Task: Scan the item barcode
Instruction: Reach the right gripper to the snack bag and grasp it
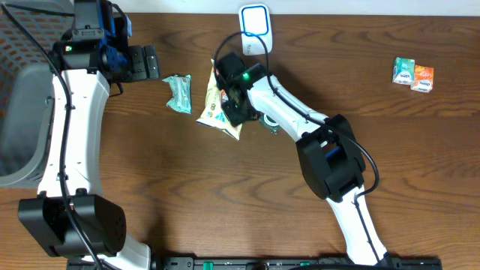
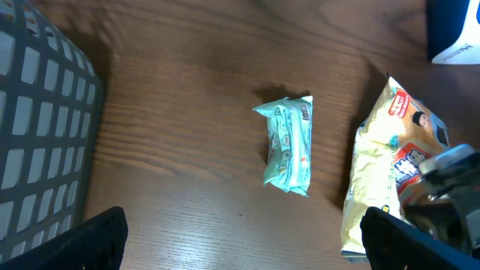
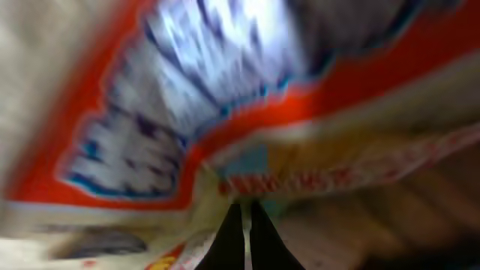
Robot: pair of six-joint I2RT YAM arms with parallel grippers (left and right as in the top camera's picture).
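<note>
1. The brown wooden worktop (image 1: pixel 172 195) carries everything but the basket at its left edge.
2. The yellow plastic snack bag (image 1: pixel 214 111), printed in red and blue, lies flat toward the worktop's far edge, a little left of the middle.
3. The right gripper (image 1: pixel 231 97) is down on the bag's right-hand part, with the white arm stretching back toward the near edge.
4. In the right wrist view, blurred and very close, the two dark fingertips (image 3: pixel 234 238) are pressed together with only a thin pale line between them. The bag's printed film fills most of the picture, so the pincer is closed tight on the bag's film.
5. The white handheld barcode scanner with a blue-lit outline (image 1: pixel 255 30) stands at the far edge, just beyond the bag and the right gripper, not touching either.
6. A small teal crinkled plastic packet (image 1: pixel 178 94) lies just left of the snack bag with a strip of bare wood between them.
7. The left gripper (image 1: pixel 154 64) hangs over the worktop to the left of the teal packet. Its jaws are spread wide and hold nothing, and the left wrist view shows the fingers (image 2: pixel 97 241) far apart at the bottom corners.
8. A grey plastic lattice basket (image 1: pixel 22 112) sits at the left edge.
9. Two small cartons, one green and white (image 1: pixel 403 71) and one orange (image 1: pixel 423 78), stand touching near the far right corner, well apart from the rest.
</note>
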